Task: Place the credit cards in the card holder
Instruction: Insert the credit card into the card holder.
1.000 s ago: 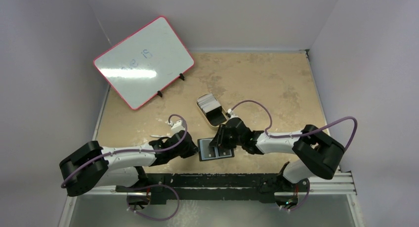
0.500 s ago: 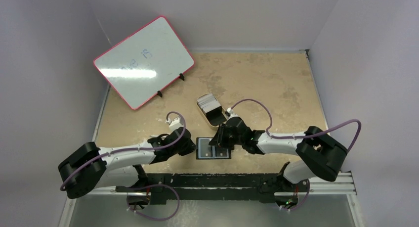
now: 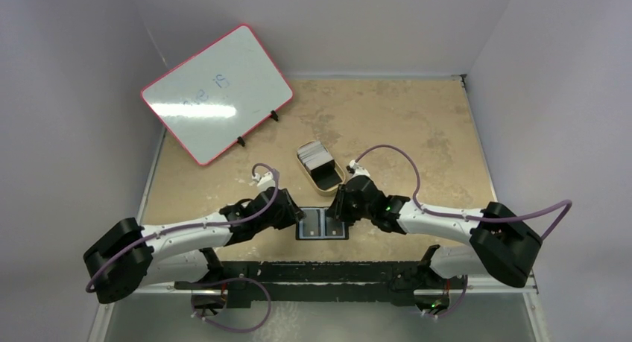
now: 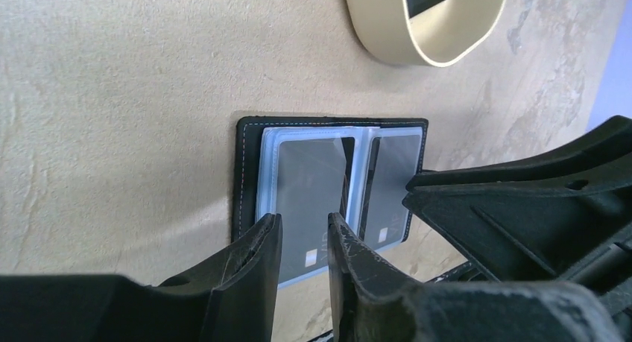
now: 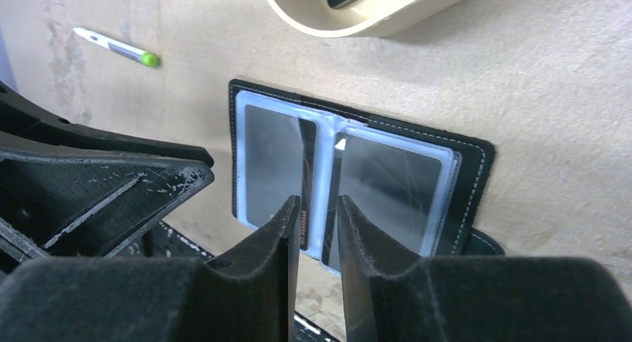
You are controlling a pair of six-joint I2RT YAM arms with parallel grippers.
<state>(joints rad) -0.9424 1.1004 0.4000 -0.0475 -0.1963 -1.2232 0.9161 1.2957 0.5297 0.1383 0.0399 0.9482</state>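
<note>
We see the mottled tan desk (image 3: 417,133), with a pink-rimmed whiteboard (image 3: 216,92) propped at its far left. Both arms reach low and inward from the near edge, their wrists almost meeting. Just beyond them lies the tan oval metal tin (image 3: 329,179), and the whitish-grey stack of credit cards (image 3: 314,154) sits in its far end. Between the wrists, the black folding card holder (image 3: 323,224) lies open and flat. At its left edge the left end effector (image 4: 304,226) has fingers slightly parted, pinching nothing. Opposite it, the right end effector (image 5: 319,208) shows a narrow gap too and is empty. A slim pale pen with a green tip (image 5: 119,48) lies off to the left.

Count: 1 black folding card holder (image 3: 323,224), 1 tan oval metal tin (image 3: 326,181), 1 stack of whitish-grey credit cards (image 3: 314,156), 1 pink-framed whiteboard (image 3: 216,92), 1 green-tipped silver pen (image 5: 119,48).
</note>
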